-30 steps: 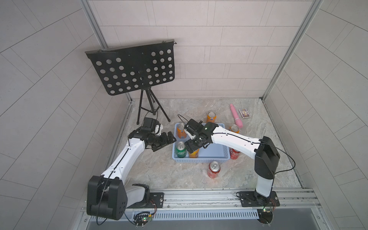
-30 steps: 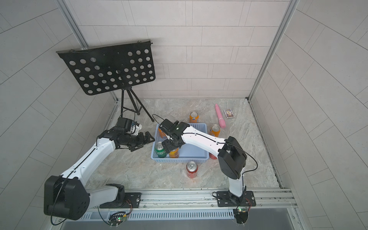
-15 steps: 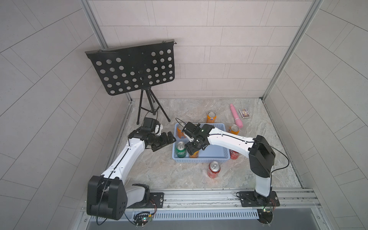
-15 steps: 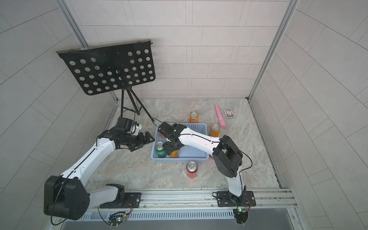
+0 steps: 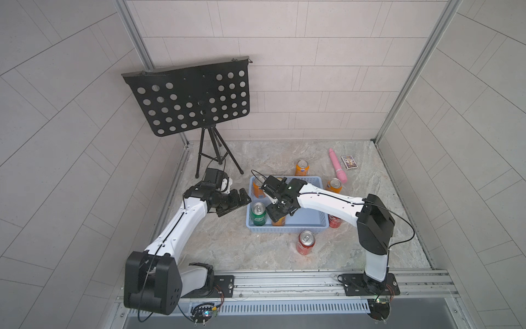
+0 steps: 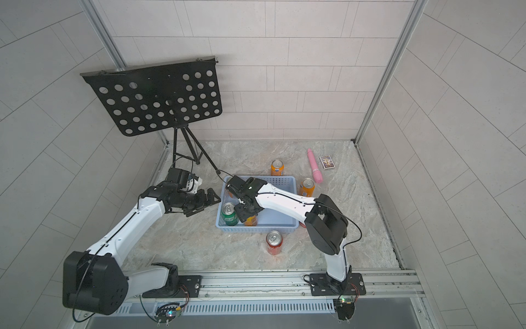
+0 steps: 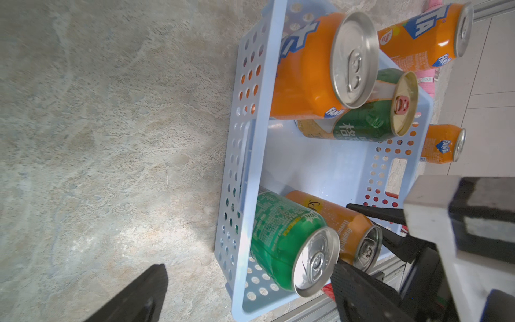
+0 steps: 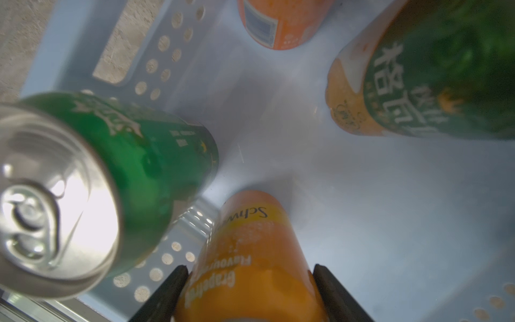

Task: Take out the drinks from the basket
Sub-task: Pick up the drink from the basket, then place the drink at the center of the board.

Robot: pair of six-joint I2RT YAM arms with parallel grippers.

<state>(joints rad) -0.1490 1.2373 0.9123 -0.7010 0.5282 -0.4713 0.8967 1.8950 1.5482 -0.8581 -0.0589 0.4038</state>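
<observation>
Our right gripper [image 8: 249, 270] was down inside the basket [image 5: 299, 228], its jaws closed on the yellow can [image 7: 331, 221], one black finger pressed to each side of its upper body. That can stood upright by the basket's front wall, just beside the green can [image 5: 258, 214]. An orange can [image 5: 258, 188] and a dark green and gold can [image 7: 365, 122] stood further back in the basket. Our left gripper [image 5: 237, 202] hovered outside the basket's left wall with its jaws wide apart, holding nothing.

We judged the yellow can to be stiff but thin-walled. Its top looked sealed, so it was probably full and fairly heavy for its size, though we could not tell for certain. The painted side was smooth and round, so we expected it to slip or swivel between flat fingers if the hold was light, and to dent if the squeeze was hard. The best hold seemed to be across the widest part of the body, below the tapered shoulder, with the fingers square to it. We thought a straight lift was needed, since the green can and the front wall were close enough to be knocked.

Four cans already stood on the floor outside: two orange [image 5: 302, 168] [image 5: 334, 185] and two red [image 5: 306, 242] [image 5: 335, 221].
</observation>
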